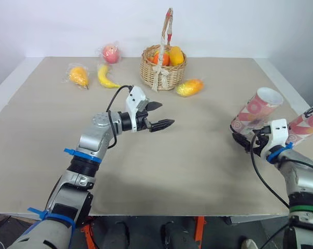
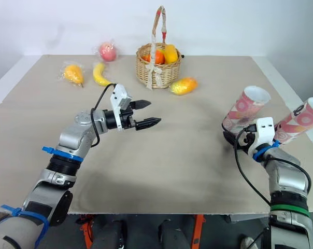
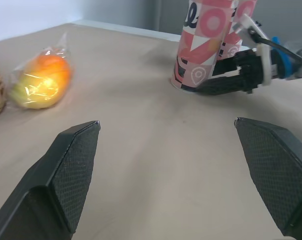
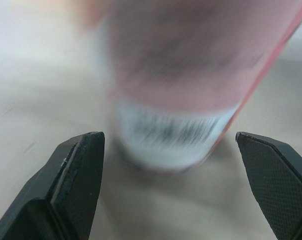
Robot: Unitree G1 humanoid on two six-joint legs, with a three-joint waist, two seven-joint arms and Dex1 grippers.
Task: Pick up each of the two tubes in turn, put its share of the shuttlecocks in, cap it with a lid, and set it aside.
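Two pink patterned tubes stand at the table's right side, open mouths up: one (image 1: 256, 110) nearer the middle, the other (image 1: 311, 123) by the right edge. My right gripper (image 1: 241, 139) is open at table level, its fingers spread in front of the nearer tube's base (image 4: 176, 115) and not touching it. The left wrist view shows that same tube (image 3: 207, 45) with the right gripper's black fingers (image 3: 226, 82) beside its foot. My left gripper (image 1: 166, 114) is open and holds nothing, hovering over the middle of the table and pointing toward the tubes.
A wicker basket (image 1: 161, 70) of fruit with a tall handle stands at the back centre. A bagged mango (image 1: 190, 87) lies beside it. A banana (image 1: 105, 77), a bagged orange fruit (image 1: 79, 75) and a bagged apple (image 1: 111, 53) lie at the back left.
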